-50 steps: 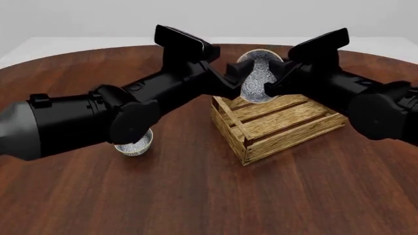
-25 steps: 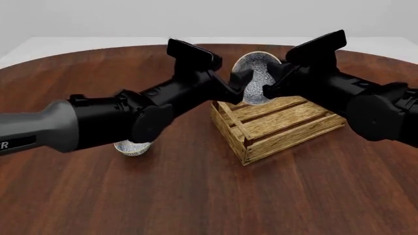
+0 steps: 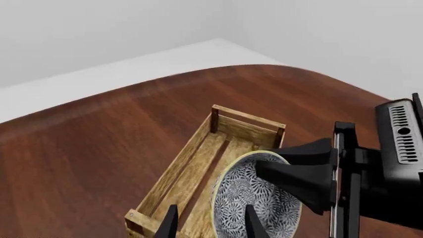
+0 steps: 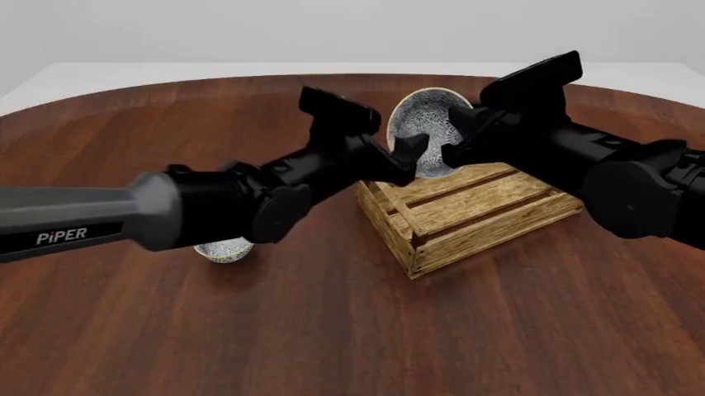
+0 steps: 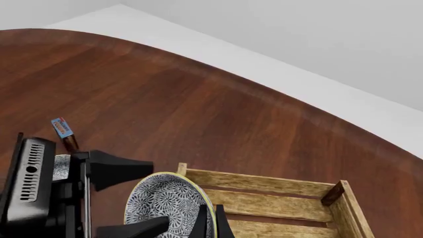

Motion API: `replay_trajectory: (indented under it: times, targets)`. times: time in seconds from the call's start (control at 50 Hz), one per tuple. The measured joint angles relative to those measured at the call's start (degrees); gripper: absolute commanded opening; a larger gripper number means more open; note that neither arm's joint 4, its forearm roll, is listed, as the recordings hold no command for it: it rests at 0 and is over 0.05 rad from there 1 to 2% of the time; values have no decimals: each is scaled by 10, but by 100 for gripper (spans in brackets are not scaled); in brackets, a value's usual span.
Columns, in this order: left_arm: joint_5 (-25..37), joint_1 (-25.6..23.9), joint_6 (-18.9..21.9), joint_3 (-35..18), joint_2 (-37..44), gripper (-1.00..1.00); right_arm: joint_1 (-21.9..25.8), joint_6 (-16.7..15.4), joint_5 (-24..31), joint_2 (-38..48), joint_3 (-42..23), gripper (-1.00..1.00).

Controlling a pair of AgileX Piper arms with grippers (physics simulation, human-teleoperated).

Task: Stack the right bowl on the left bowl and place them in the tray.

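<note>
Above the tray point(image 4: 468, 210), the right claw point(image 4: 450, 142) grips the tilted bowl point(image 4: 424, 124); the left claw point(image 4: 405, 157), released, is still around the bowl's rim.

Bright, even light fills all three views, soft and without a clear source. The counter point(image 4: 330, 330) shows a gentle sheen toward its far edge, no harsh glare. Shadows are faint; a dim patch sits under the tray point(image 4: 468, 210). Everything renders crisp from near to far, without blur, grain, or bending at the edges.
</note>
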Motion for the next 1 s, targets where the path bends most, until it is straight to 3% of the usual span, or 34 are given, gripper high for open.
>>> replay_trajectory:
  times: [0.34, 0.36, 0.84, 0.86, 1.0]
  targets:
    - [-6, 3, -9, -13, 30, 100, 0, -2, 1, 1, 2, -100]
    - [-6, 2, -9, -14, 31, -100, 0, -2, 1, 1, 2, -100]
    - [-18, -2, -19, -7, 24, -100, 6, 5, 4, 1, 7, -100]
    - [-18, -2, -19, -6, 23, -100, 6, 6, 4, 1, 6, 100]
    - [-18, -2, -17, 2, 20, -100, 3, 4, 2, -1, 2, 100]
